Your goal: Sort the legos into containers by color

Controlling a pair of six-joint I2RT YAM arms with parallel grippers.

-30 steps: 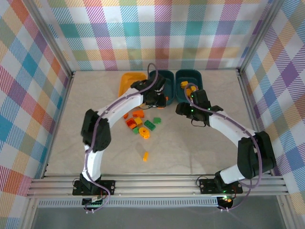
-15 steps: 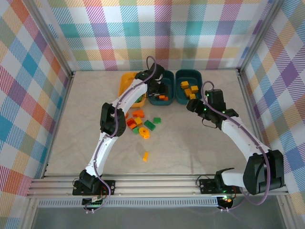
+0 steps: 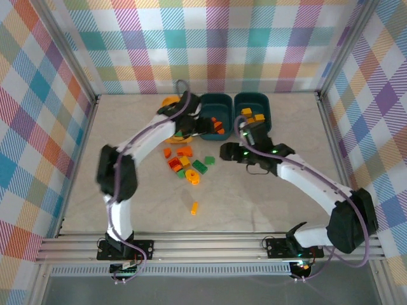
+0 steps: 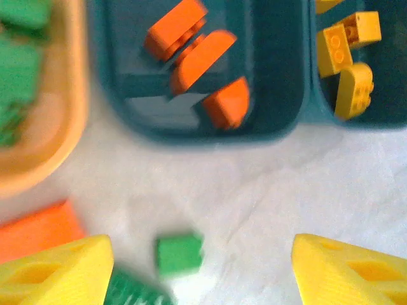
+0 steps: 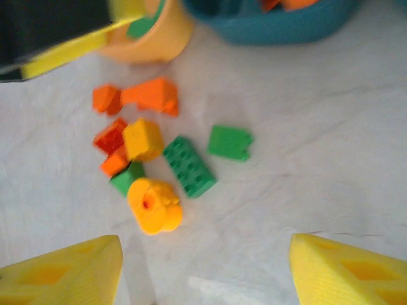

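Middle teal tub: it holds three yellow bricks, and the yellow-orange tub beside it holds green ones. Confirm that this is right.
Wrong in one respect: the three bricks in the middle teal tub are orange, not yellow, as the left wrist view shows. The yellow-orange tub beside it does hold green bricks.

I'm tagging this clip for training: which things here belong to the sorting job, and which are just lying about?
Job: loose legos; yellow-orange tub holding green bricks; middle teal tub holding orange bricks; right teal tub holding yellow bricks.
Not part of it: plaid walls; aluminium frame rail.
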